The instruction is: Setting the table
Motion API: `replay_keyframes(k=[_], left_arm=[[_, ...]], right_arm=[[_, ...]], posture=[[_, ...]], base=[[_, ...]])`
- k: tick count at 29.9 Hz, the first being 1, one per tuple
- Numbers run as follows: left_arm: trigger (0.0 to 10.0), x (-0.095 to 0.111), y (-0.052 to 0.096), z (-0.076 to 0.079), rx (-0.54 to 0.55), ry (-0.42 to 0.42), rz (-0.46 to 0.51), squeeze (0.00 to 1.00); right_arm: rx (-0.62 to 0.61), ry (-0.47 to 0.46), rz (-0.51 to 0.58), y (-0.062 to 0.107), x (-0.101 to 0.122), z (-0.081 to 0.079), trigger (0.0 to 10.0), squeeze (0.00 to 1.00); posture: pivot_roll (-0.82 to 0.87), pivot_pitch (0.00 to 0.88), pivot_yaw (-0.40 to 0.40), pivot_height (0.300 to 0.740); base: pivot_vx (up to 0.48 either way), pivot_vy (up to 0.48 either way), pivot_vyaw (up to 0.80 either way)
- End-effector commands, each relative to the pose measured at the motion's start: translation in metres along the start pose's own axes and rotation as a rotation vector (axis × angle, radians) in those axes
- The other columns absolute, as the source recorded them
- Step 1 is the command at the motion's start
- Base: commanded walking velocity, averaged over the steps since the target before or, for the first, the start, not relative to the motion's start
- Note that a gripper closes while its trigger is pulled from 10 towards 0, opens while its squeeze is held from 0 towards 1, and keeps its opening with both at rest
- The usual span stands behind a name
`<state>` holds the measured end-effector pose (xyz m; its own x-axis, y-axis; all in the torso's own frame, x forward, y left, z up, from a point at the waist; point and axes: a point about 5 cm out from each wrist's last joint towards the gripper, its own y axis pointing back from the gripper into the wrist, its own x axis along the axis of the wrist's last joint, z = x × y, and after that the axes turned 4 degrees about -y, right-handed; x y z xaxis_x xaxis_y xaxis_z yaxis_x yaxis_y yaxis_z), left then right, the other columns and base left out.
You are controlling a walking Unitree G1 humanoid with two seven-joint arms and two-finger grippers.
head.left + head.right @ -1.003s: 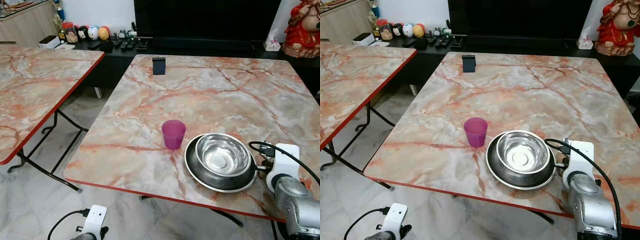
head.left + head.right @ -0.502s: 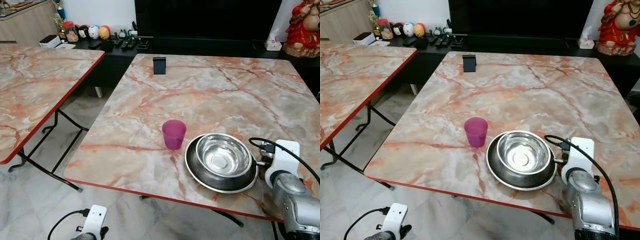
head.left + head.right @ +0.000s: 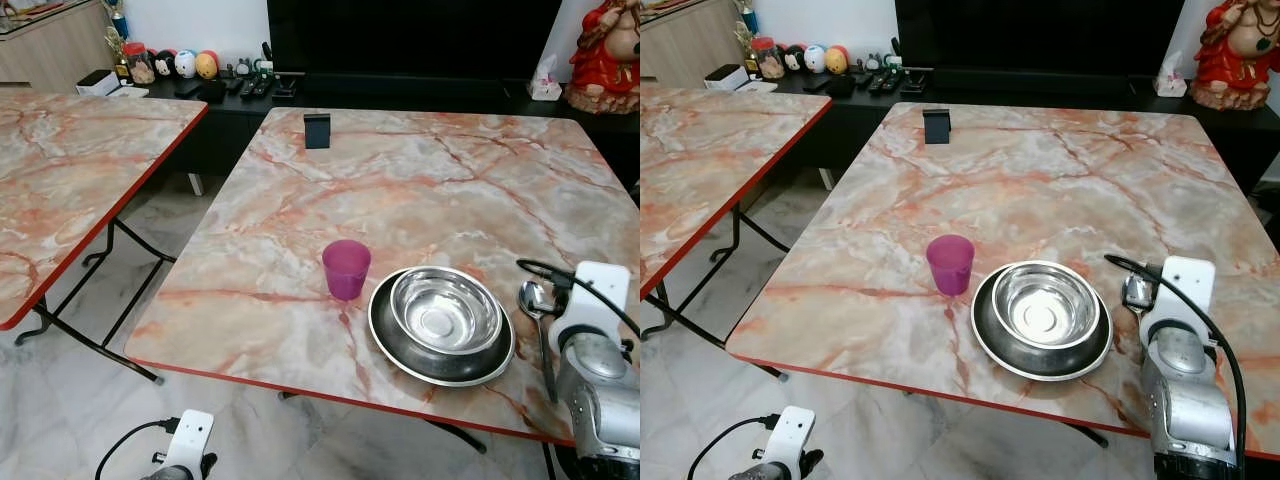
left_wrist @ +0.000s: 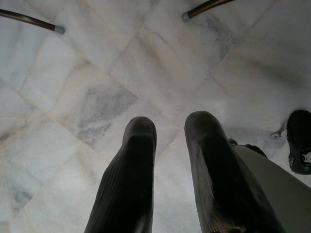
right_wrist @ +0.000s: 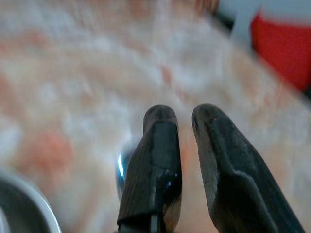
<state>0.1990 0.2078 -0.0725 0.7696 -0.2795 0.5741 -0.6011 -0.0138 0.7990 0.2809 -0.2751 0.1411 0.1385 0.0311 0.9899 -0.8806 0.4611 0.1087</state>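
One right end effector [image 5: 184,121] low over spoon [image 3: 536,305], fingers slightly apart; left end effector [image 4: 170,131] floorward, likewise parted.

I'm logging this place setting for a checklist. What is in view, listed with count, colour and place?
Table: one, orange-veined marble with red edge, centre.
Second table: one, same marble, to the robot's left.
Cup: one, purple, left of the plate.
Plate: one, dark metal, near front edge.
Bowl: one, silver, in the plate.
Spoon: one, silver, on the table right of the plate.
Black stand: one, far edge.
Statue: one, red, far right.
Left gripper: black, open, hanging over the floor.
Right gripper: black, open, above the spoon.
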Motion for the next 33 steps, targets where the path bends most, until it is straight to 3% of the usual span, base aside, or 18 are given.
replay_keyframes(k=[1, 2, 3, 12, 17, 24, 33], left_arm=[[10.0, -0.006, 0.001, -0.003, 0.009, -0.004, -0.019, 0.00], [10.0, -0.006, 0.001, -0.003, 0.009, -0.004, -0.019, 0.00], [10.0, -0.006, 0.002, -0.005, 0.026, 0.006, -0.013, 0.00], [10.0, -0.007, 0.003, -0.008, 0.058, 0.002, 0.010, 0.00], [10.0, -0.009, 0.003, -0.008, 0.067, 0.007, 0.011, 0.00], [10.0, -0.011, 0.004, -0.006, 0.077, 0.033, 0.009, 0.00], [10.0, -0.013, 0.004, -0.001, 0.056, 0.027, 0.007, 0.00]], right_arm=[[0.007, -0.020, 0.164, 0.010, 0.014, -0.007, 10.0, 0.00], [0.007, -0.020, 0.164, 0.010, 0.014, -0.007, 10.0, 0.00], [0.039, -0.103, 0.252, 0.024, 0.013, -0.014, 10.0, 0.00], [0.104, -0.071, 0.370, 0.044, 0.008, -0.027, 10.0, 0.00], [0.121, -0.082, 0.394, 0.046, 0.006, -0.026, 10.0, 0.00], [0.170, -0.094, 0.420, 0.037, 0.012, -0.038, 10.0, 0.00], [0.193, -0.112, 0.431, 0.033, 0.013, -0.047, 10.0, 0.00]], posture=[[-0.01, 0.000, 0.033, 0.727], [-0.01, 0.000, 0.033, 0.727], [-0.01, 0.000, 0.034, 0.727], [-0.01, 0.000, 0.030, 0.727], [-0.01, 0.000, 0.026, 0.727], [0.02, 0.000, -0.027, 0.727], [0.03, 0.000, -0.032, 0.727]], base=[[0.000, 0.000, 0.00], [0.000, 0.000, 0.00], [0.000, 0.000, 0.00], [0.000, 0.000, 0.00], [0.000, 0.000, 0.00], [0.000, 0.000, 0.00], [0.000, 0.000, 0.00]])
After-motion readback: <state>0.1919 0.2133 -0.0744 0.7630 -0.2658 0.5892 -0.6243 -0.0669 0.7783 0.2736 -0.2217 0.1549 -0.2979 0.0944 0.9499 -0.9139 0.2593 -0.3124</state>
